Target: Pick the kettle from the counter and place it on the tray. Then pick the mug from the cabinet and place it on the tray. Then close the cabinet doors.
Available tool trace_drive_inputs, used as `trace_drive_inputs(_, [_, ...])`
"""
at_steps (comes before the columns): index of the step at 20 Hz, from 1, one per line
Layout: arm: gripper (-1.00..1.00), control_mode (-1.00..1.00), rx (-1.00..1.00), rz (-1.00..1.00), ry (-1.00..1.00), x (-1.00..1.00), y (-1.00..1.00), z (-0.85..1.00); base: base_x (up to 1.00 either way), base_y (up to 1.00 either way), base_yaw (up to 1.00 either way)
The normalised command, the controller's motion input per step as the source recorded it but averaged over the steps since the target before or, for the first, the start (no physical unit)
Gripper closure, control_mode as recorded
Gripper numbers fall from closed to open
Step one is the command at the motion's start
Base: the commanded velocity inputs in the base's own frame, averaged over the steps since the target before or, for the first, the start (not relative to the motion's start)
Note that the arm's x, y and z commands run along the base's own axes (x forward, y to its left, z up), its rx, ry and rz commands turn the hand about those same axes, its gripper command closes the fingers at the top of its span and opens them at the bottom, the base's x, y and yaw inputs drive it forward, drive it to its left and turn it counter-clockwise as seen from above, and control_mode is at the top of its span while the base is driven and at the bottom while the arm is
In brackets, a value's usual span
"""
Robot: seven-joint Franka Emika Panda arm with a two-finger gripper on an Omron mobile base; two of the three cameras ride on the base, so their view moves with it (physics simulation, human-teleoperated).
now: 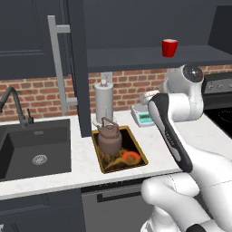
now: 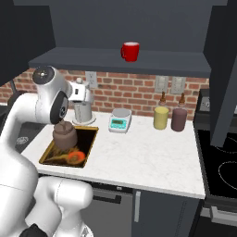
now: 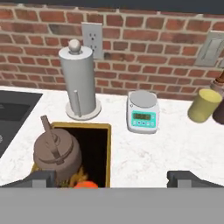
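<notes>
The brownish-grey kettle (image 1: 109,137) (image 2: 63,134) (image 3: 56,152) stands upright on the dark flame-patterned tray (image 1: 136,147) (image 2: 89,141) (image 3: 98,148), which lies on the white counter (image 1: 81,168) (image 2: 139,155). A red mug (image 1: 169,47) (image 2: 130,51) sits on the open cabinet's shelf (image 1: 136,58) (image 2: 92,59). Both cabinet doors (image 1: 76,68) (image 2: 224,69) stand swung open. My gripper (image 3: 111,178) hovers above the counter, right of the kettle and below the shelf. It is open with nothing between its fingertips (image 3: 43,178).
Behind the tray stands a tall silver-white paper-towel cylinder (image 1: 103,102) (image 3: 78,83), with a small scale (image 1: 144,118) (image 2: 119,121) (image 3: 142,111) to its right. A yellow bottle (image 2: 160,116) and a dark bottle (image 2: 178,118) stand near the wall. Sink (image 1: 31,149) left, stove (image 2: 222,169) right.
</notes>
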Motion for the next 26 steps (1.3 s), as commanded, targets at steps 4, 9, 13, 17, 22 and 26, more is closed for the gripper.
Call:
trace_drive_inputs(4, [-1.00, -1.00, 0.00, -0.12, -0.25, -0.04, -0.21, 0.64, 0.00, 0.00, 0.00])
trace_drive_inputs(9, [-1.00, -1.00, 0.00, -0.28, -0.03, 0.00, -0.20, 0.63, 0.00, 0.00, 0.00])
trace_drive_inputs(13, [-1.00, -1.00, 0.02, -0.34, 0.02, 0.00, -0.13, 0.66, 0.00, 0.00, 0.00])
trace_drive_inputs(17, [-1.00, -1.00, 0.06, -0.20, 0.01, 0.05, -0.16, 0.57, 0.00, 0.00, 0.00])
trace_drive_inputs(22, [-1.00, -1.00, 0.01, -0.07, 0.05, 0.30, -0.29, 0.31, 0.00, 0.00, 0.00])
trace_drive_inputs(26, [-1.00, -1.00, 0.00, -0.04, 0.09, 0.44, -0.28, 0.11, 0.00, 0.00, 0.00])
